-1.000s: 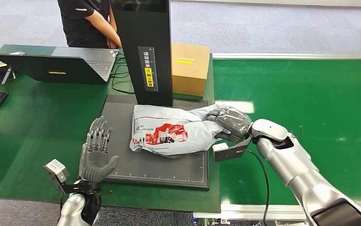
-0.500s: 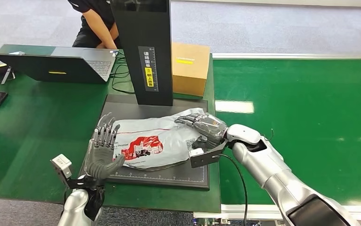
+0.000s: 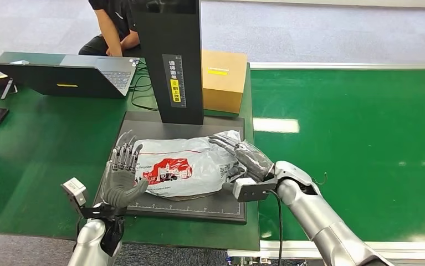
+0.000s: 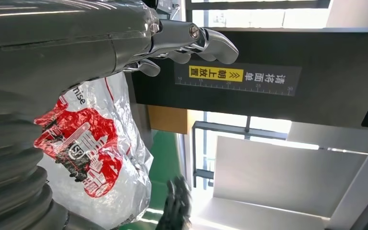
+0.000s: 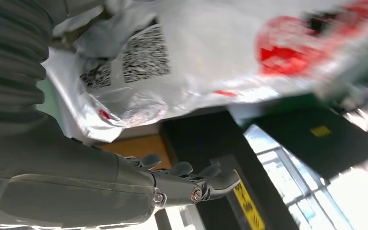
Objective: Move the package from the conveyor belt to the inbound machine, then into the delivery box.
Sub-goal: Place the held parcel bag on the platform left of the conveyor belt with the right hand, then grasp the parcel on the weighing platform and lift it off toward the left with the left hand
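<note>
The package, a grey plastic mailer with a red print, lies on the black weighing plate of the inbound machine, in front of its black column. My right hand lies against the package's right end with its fingers stretched out, gripping nothing. My left hand stands upright with straight fingers at the package's left end, palm toward it. The left wrist view shows the package beside my left hand's fingers. In the right wrist view the package is next to my right hand.
A cardboard box stands behind the column on the right. An open laptop and cables sit at the back left, with a person behind them. The green conveyor belt stretches to the right.
My right hand pushed the package leftward across the plate, then its fingers straightened off it. My left hand stayed nearly still as the package's left end came to it. The person behind shifted.
</note>
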`<state>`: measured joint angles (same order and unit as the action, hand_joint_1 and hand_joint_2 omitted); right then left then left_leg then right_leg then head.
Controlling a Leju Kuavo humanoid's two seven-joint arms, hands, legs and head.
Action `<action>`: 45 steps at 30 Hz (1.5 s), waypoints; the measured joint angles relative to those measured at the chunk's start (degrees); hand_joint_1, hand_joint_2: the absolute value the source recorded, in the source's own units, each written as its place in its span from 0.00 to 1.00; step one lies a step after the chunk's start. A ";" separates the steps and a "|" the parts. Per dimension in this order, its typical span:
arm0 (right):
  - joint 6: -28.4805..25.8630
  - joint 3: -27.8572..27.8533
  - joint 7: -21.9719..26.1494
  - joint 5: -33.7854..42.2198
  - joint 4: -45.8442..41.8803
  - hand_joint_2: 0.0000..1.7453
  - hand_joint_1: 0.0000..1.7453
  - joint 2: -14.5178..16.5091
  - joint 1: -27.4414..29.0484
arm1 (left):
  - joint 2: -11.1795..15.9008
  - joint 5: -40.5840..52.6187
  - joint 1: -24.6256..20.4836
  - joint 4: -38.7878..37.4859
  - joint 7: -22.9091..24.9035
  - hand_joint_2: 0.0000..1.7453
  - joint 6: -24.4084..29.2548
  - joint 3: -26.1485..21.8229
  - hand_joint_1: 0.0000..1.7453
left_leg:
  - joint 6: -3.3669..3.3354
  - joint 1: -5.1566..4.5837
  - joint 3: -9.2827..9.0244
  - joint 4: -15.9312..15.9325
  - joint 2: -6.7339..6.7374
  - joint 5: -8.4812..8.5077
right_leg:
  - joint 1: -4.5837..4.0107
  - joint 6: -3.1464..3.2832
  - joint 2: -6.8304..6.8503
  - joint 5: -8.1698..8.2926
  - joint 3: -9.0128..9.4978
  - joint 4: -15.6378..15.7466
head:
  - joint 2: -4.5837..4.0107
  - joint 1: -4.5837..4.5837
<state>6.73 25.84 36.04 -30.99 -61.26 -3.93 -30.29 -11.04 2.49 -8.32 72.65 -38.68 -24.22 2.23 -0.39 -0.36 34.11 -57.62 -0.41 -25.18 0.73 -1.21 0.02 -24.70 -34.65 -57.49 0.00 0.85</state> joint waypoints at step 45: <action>7.56 -37.66 -0.34 21.64 -24.91 1.00 0.00 7.04 27.39 | 1.70 49.89 1.86 0.84 12.85 1.00 30.01 10.26 0.00 | -0.02 -0.01 0.06 0.01 -0.01 -0.03 | 0.01 -0.02 0.01 -0.01 -0.03 0.02 | 0.00 -0.01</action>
<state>14.29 -11.81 35.70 -9.35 -86.18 3.11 -2.90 -9.34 52.37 -6.46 73.48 -25.83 5.79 12.49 -0.41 -0.37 34.16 -57.61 -0.41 -25.21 0.73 -1.22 0.03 -24.71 -34.68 -57.47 0.00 0.85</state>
